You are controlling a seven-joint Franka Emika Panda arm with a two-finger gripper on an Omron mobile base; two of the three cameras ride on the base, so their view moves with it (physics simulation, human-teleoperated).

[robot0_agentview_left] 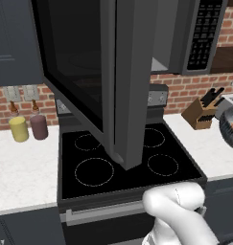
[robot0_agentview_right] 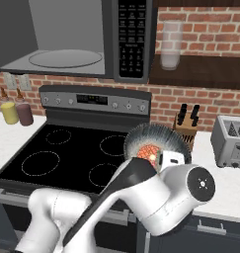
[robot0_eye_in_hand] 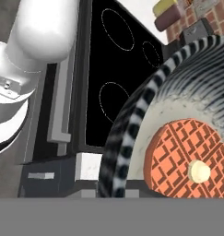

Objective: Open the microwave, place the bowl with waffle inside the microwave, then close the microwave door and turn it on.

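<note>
Now bowl (robot0_eye_in_hand: 178, 115) with waffle (robot0_eye_in_hand: 185, 156) at claw.

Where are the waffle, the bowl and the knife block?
waffle (robot0_eye_in_hand: 185, 159): hand view, on its gridded top.
bowl (robot0_eye_in_hand: 132, 124): hand view, on its striped rim.
knife block (robot0_agentview_left: 200, 115): left base view, on its wooden side.

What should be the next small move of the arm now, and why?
Probably lift the bowl up and toward the microwave cavity. The microwave door already stands open, the turntable is bare, and the bowl with the waffle hangs tilted above the counter beside the stove, well below the opening.
</note>
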